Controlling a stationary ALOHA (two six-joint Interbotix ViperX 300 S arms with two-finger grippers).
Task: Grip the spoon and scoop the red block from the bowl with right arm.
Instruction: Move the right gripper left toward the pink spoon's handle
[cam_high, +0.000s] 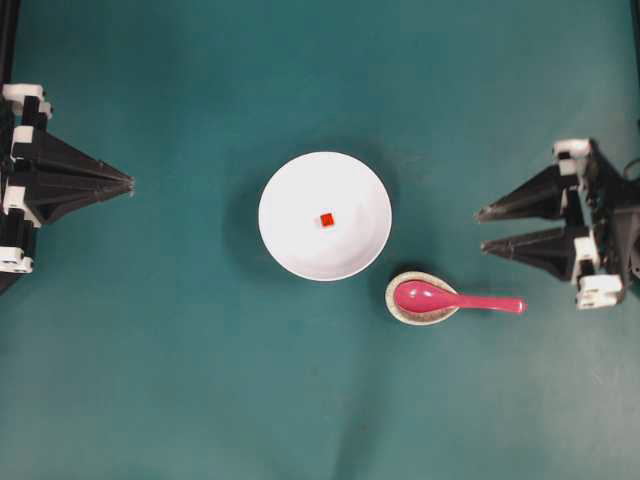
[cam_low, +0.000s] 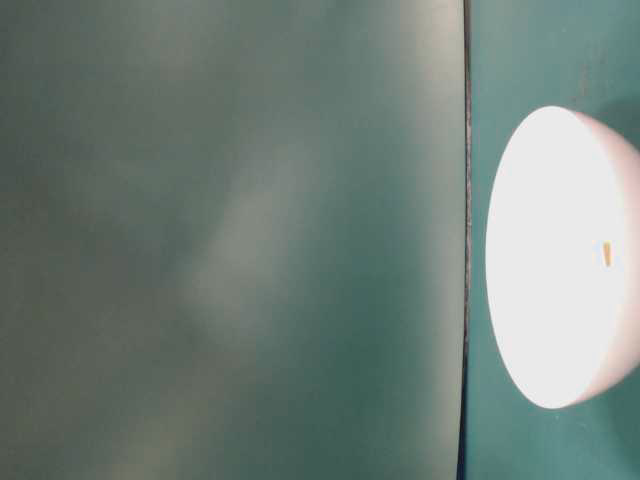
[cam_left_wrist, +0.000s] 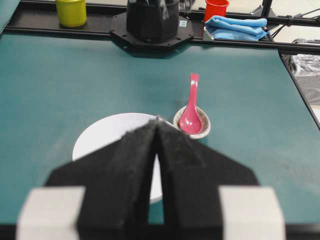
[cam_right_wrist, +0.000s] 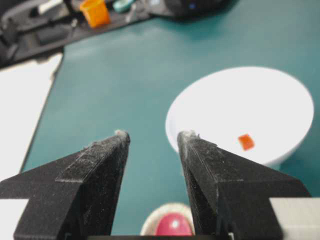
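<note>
Teal cloth covers the table (cam_high: 180, 380) in your overhead view, with the bowl (cam_high: 290, 235) at the middle and the red block (cam_high: 327, 220) sitting near its centre. Just beside the bowl, toward your right arm, the spoon (cam_high: 450, 298) lies with its scoop resting in a small speckled dish (cam_high: 398, 312) and its handle pointing out toward the right tool (cam_high: 481, 229). That tool stands spread wide, empty, well apart from the spoon and off to one side of the handle's line. The left tool (cam_high: 130, 185) is pressed together at the far side, touching nothing. To grip well, I would bring the right tool sideways over the bare handle, straddle it across its width, and pinch near the middle so the scoop stays level.

From table level you see only the bowl's (cam_low: 545, 250) glare-washed wall and a faint speck that may be the block; no tool shows.

Your left wrist view confirms its tips closed, hovering short of the bowl (cam_left_wrist: 100, 135), with the spoon (cam_left_wrist: 191, 107) beyond, handle pointing away, and the dish (cam_left_wrist: 202, 131) under its scoop.

Your right wrist view shows the right tool (cam_right_wrist: 152, 135) with a clear gap between its tips and nothing in it; the block (cam_right_wrist: 245, 141) lies in the bowl (cam_right_wrist: 200, 105) ahead, and the spoon's (cam_right_wrist: 172, 226) scoop peeks in low between the fingers.
</note>
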